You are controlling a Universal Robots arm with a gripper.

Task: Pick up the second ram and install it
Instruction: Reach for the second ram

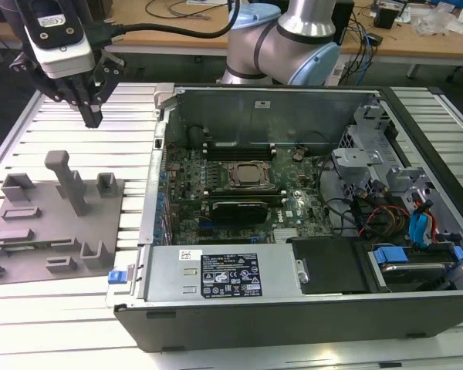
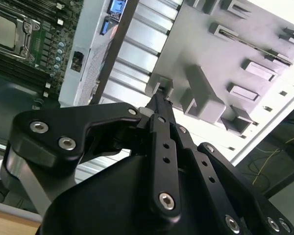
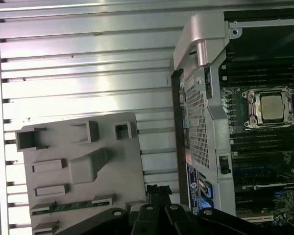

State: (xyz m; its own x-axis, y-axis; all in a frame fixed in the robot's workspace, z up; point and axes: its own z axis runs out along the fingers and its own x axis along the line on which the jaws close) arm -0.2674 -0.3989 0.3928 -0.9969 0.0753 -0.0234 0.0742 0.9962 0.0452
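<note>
We see our robot's arm [image 1: 309,19] at twelve o'clock in the exterior view. It is made of fat, shiny silver tubes, with soft light-blue caps [image 1: 255,19] on the round joints. At ten o'clock sits a white and grey box [image 1: 58,46] with a black top. A thick black cable [image 1: 139,29] joins it. Under the box is the black gripper [image 1: 92,117], with thin black fingers [image 1: 89,106]. In the second wrist view its links [image 2: 88,132] are smooth and dull black. They have round silver screws [image 2: 39,127], and the middle bar has a row of little holes.
</note>
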